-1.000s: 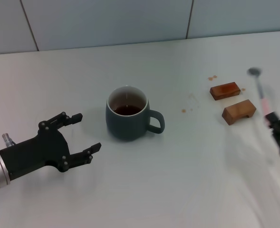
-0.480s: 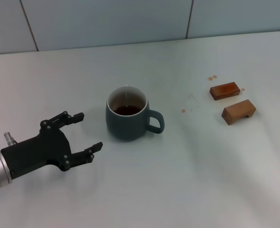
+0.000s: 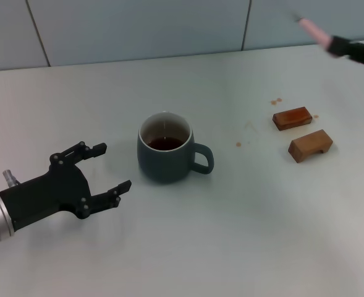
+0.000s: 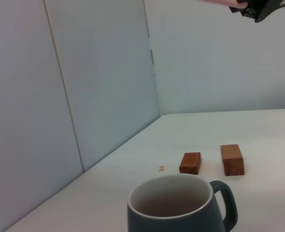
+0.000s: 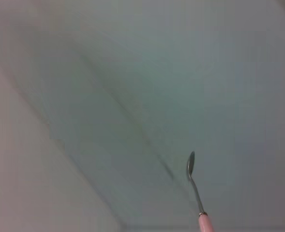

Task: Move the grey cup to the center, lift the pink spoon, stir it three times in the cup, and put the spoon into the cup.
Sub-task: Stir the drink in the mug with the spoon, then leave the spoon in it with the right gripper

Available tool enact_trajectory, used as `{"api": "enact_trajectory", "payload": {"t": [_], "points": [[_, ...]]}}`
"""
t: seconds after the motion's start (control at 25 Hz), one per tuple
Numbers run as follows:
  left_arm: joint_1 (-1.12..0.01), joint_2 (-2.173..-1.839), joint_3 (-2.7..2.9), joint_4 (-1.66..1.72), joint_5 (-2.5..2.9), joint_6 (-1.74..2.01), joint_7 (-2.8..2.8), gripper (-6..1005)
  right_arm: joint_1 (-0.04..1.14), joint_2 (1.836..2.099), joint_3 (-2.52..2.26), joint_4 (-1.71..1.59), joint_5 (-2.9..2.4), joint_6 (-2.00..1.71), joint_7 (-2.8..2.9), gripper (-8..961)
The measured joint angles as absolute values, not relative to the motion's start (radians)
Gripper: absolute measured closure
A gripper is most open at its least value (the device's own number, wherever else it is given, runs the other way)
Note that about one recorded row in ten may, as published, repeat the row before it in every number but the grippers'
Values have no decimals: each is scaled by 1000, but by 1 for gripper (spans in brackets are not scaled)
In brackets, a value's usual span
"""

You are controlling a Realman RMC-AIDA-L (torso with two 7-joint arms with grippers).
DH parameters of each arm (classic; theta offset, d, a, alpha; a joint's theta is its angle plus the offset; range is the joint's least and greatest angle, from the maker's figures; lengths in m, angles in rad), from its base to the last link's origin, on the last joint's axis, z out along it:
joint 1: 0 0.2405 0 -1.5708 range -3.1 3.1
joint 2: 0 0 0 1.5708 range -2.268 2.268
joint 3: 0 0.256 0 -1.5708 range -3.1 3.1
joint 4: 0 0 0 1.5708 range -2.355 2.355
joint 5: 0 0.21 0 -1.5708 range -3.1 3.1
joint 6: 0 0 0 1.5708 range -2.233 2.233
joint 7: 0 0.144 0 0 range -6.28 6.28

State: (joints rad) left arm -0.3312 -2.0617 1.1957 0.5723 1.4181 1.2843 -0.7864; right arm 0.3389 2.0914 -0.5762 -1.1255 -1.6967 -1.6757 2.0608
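Note:
The grey cup (image 3: 164, 154) stands mid-table with dark brown liquid inside and its handle toward the right. It also shows in the left wrist view (image 4: 180, 209). My left gripper (image 3: 114, 166) is open and empty just left of the cup, not touching it. My right gripper (image 3: 350, 49) is raised high at the far right and is shut on the pink spoon (image 3: 311, 29) by its handle. In the left wrist view the right gripper (image 4: 256, 7) shows at the top. The right wrist view shows the pink spoon (image 5: 195, 186) with its metal bowl pointing away.
Two brown wooden blocks (image 3: 292, 117) (image 3: 310, 145) lie on the white table right of the cup; they also show in the left wrist view (image 4: 190, 163) (image 4: 232, 159). Small brown spots (image 3: 275, 101) mark the table near them. A tiled wall runs along the back.
My right gripper, blurred low at the right edge with the spoon a second ago, left the view and now holds it high at the back right. The left arm has barely moved.

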Motion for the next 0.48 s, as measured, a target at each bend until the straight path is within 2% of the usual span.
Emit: {"api": "enact_trajectory", "payload": {"t": [0.12, 0.2, 0.48], "points": [[-326, -2062, 1183, 572, 1418, 1283, -786, 159, 319, 2084, -766, -1395, -1803, -1594, 2259, 846], [-324, -2062, 1179, 572, 1418, 1282, -785, 159, 325, 2083, -788, -1444, -1845, -1593, 2301, 846], [-324, -2062, 1179, 572, 1418, 1281, -782, 160, 408, 2072, -903, -1734, -2133, -1663, 2587, 846]]}}
